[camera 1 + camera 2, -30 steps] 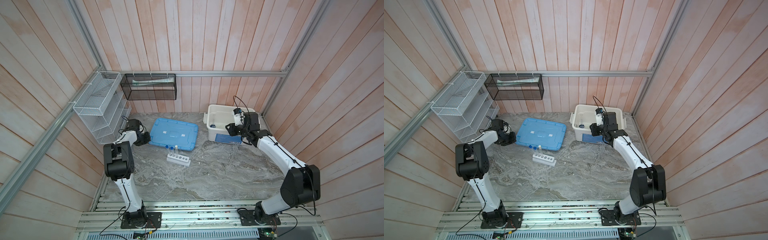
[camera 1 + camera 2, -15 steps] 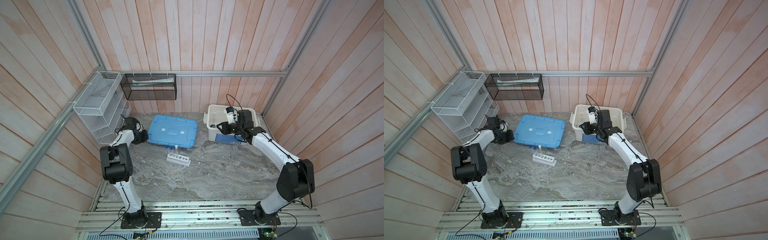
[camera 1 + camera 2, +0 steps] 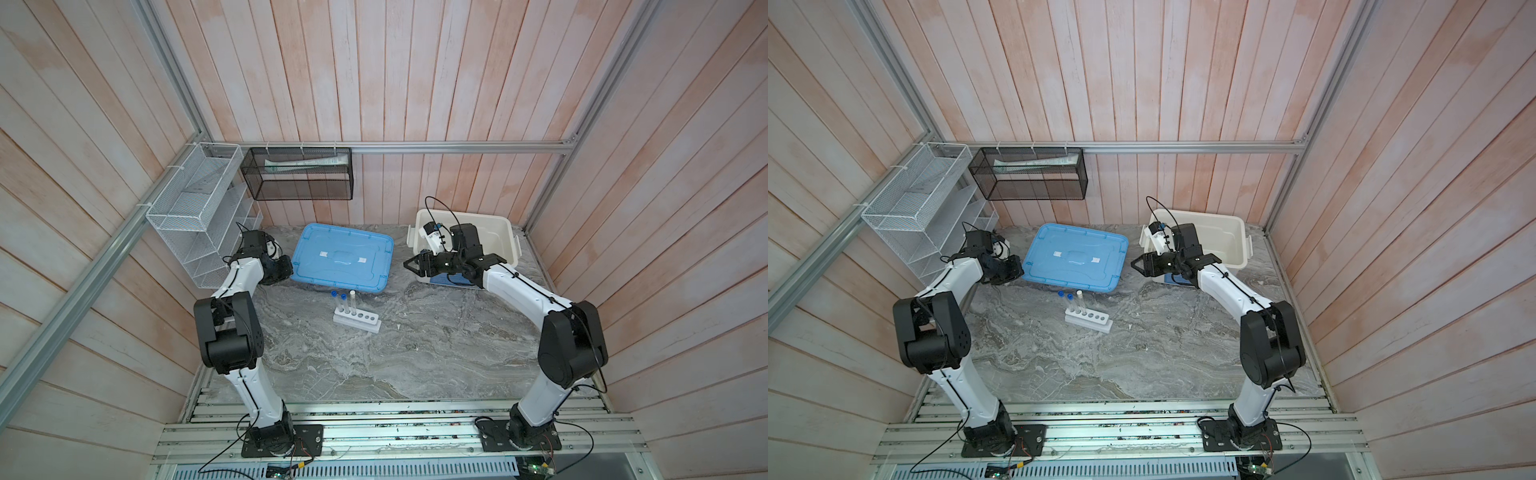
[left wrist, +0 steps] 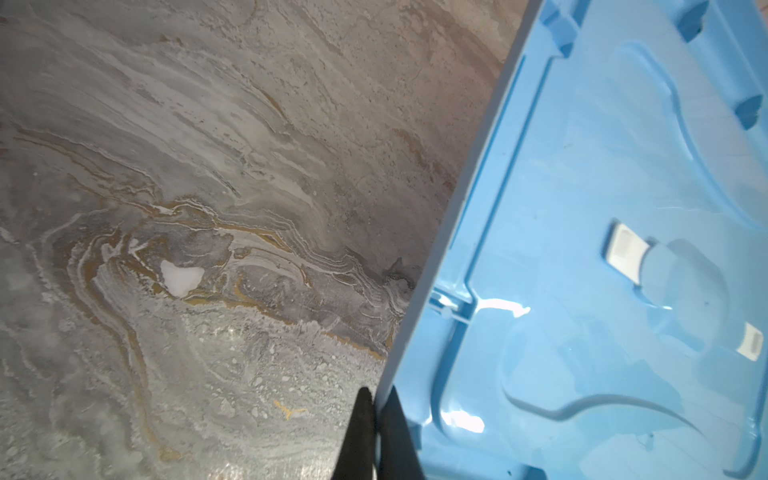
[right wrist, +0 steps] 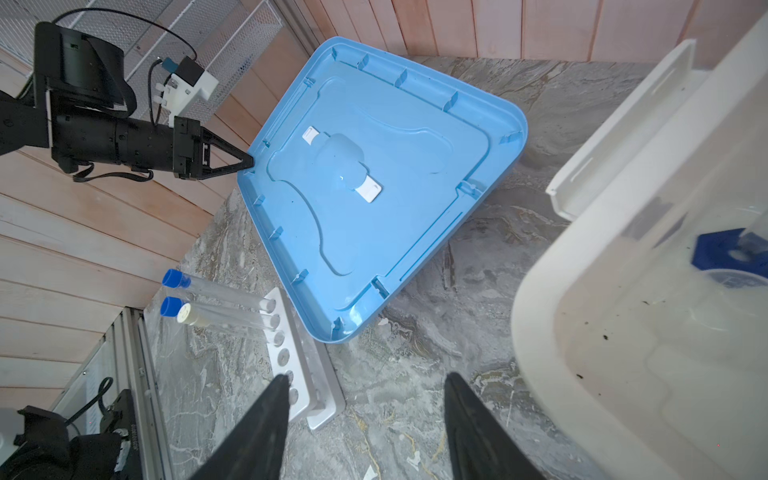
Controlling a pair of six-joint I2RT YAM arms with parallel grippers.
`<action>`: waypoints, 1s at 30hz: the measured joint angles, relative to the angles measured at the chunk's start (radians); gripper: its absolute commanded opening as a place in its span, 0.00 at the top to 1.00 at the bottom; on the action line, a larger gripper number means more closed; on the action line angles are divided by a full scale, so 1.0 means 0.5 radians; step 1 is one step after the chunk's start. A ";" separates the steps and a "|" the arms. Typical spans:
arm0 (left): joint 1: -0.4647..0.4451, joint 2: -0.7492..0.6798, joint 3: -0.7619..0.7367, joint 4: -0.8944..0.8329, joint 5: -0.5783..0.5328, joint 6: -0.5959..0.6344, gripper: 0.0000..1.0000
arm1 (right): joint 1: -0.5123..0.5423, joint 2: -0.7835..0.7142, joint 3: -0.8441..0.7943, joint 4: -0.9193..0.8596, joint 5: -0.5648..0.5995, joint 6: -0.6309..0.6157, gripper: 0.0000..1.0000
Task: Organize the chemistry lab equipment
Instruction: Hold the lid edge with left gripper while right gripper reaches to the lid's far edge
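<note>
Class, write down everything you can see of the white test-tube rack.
The white test-tube rack is a long, plastic-looking block with a row of round holes on top. It stands flat on the marble table, just in front of the blue lid. Three capped tubes stand at one end; the other holes are empty.

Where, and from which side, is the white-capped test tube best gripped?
Probably grip the white-capped test tube on its clear shaft just under the cap, descending from above: it stands upright in the rack, blue-capped tubes crowding one side, empty holes on the other.
</note>
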 measured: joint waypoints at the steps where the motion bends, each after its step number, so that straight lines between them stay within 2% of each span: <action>1: 0.000 -0.011 0.000 -0.001 0.002 0.000 1.00 | 0.000 0.015 0.000 0.012 -0.013 0.007 0.39; 4: 0.003 -0.054 0.000 -0.008 0.016 0.001 1.00 | 0.010 0.069 0.000 0.052 -0.051 0.036 0.36; 7: 0.004 -0.097 0.000 -0.009 0.033 0.008 1.00 | 0.027 0.113 0.000 0.096 -0.089 0.069 0.24; 10: 0.004 -0.130 0.000 -0.009 0.047 0.014 1.00 | 0.039 0.139 0.000 0.164 -0.140 0.123 0.20; 19: 0.006 -0.232 0.000 -0.013 0.072 0.030 1.00 | 0.047 0.173 0.000 0.373 -0.282 0.272 0.20; 30: 0.008 -0.272 -0.004 -0.016 0.114 0.030 1.00 | 0.056 0.218 -0.001 0.507 -0.345 0.362 0.20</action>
